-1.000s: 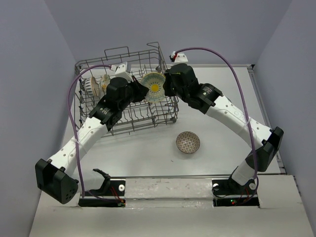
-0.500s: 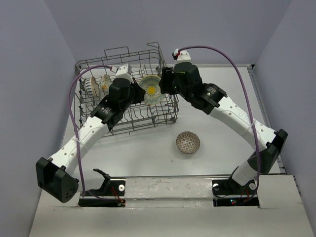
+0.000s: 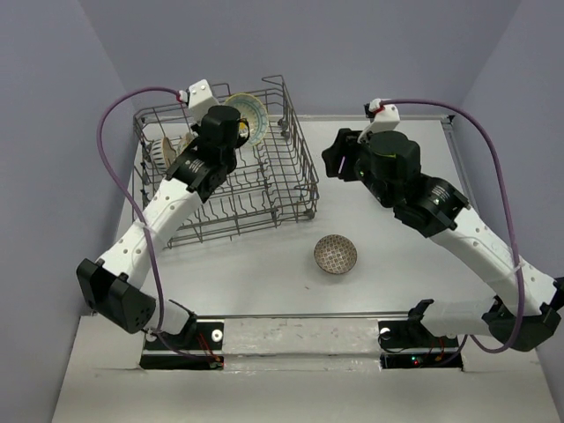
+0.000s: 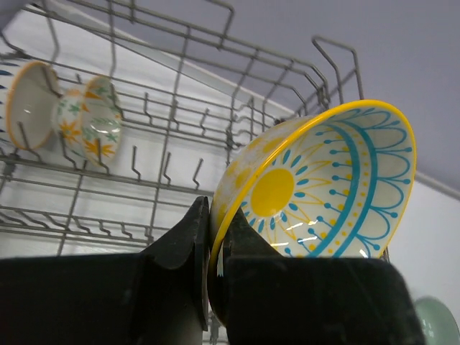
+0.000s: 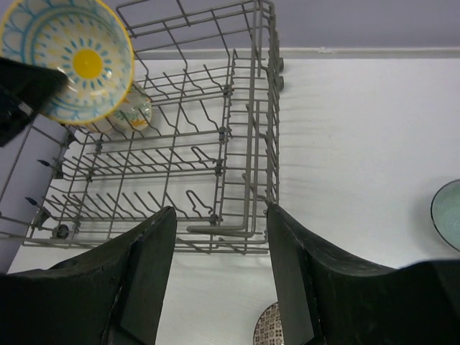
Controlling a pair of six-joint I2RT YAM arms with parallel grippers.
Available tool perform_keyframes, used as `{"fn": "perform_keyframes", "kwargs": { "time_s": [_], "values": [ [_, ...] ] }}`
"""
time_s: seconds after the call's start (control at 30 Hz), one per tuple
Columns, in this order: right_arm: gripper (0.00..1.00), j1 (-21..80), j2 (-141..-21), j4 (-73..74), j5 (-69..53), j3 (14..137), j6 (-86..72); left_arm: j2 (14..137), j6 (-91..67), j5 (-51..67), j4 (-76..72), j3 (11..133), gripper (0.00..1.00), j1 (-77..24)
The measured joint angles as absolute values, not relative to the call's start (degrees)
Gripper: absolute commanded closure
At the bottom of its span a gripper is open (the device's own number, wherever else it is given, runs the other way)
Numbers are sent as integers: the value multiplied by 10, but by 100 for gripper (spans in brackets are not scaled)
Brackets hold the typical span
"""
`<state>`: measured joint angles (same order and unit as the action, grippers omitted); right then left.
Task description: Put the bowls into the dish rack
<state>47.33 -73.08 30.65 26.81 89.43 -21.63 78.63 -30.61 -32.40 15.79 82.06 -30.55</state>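
My left gripper (image 3: 234, 132) (image 4: 216, 241) is shut on the rim of a white bowl with a yellow sun and teal lines (image 3: 247, 115) (image 4: 323, 180). It holds that bowl tilted over the far side of the grey wire dish rack (image 3: 300, 167) (image 4: 180, 122) (image 5: 248, 129). Two bowls (image 3: 167, 150) stand on edge at the rack's left end, one cream (image 4: 32, 104), one flowered (image 4: 93, 118). My right gripper (image 3: 333, 159) (image 5: 221, 215) hangs open and holds nothing, to the right of the rack. A brown-patterned bowl (image 3: 336, 254) (image 5: 262, 327) lies on the table.
A teal bowl (image 5: 447, 215) (image 4: 435, 320) rests on the table to the right of the rack; my right arm hides it in the top view. Purple cables arc over both arms. The white table ends at grey walls behind and to the sides.
My right gripper let go of the sun bowl, opened and drew back to the right, off the rack. My left gripper kept the bowl and carried it up and toward the rack's far side.
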Motion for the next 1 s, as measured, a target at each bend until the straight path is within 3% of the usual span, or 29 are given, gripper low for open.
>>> {"fn": "perform_keyframes", "kwargs": {
  "time_s": [0.27, 0.47, 0.6, 0.73, 0.83, 0.9, 1.0],
  "values": [
    [40, 473, -671, 327, 309, 803, -229, 961, -272, -569, 236, 1056, 100, -287],
    [39, 473, -649, 351, 321, 762, -235, 1113, -116, -721, 188, 1168, 100, -255],
    [39, 473, -629, 357, 331, 742, -238, 1175, 98, -778, 25, 1148, 100, -239],
    [39, 473, -622, 362, 338, 729, -239, 1215, 432, -818, -338, 1070, 100, -230],
    [38, 473, -622, 364, 340, 724, -239, 1298, 734, -845, -531, 1142, 100, -224],
    [38, 473, -622, 365, 339, 722, -240, 1355, 856, -837, -603, 1189, 100, -222],
    [38, 473, -623, 365, 339, 721, -240, 1388, 1003, -857, -667, 1153, 100, -220]
  ]
}}
